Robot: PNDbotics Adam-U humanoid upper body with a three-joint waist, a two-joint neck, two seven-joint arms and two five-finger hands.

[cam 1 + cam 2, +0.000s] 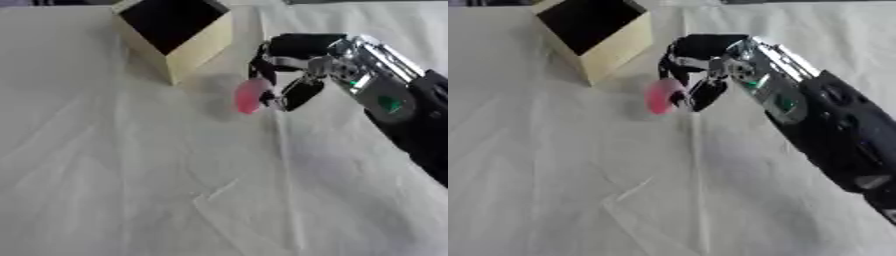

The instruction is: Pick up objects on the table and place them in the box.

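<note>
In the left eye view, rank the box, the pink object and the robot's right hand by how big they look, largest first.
1. Box, largest.
2. Right hand, curled around the pink object; it looks somewhat smaller than the box.
3. Pink object, clearly smallest.

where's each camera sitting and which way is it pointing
Left eye view: sits in the robot's head, looking down at the white cloth table; the right hand enters from the right, fingers curled on a pink object beside the box.
Right eye view: same head, set slightly to the right, facing the same way; more of the right forearm shows.
Shared: box, pink object, right hand and table; the left hand appears in neither.
</note>
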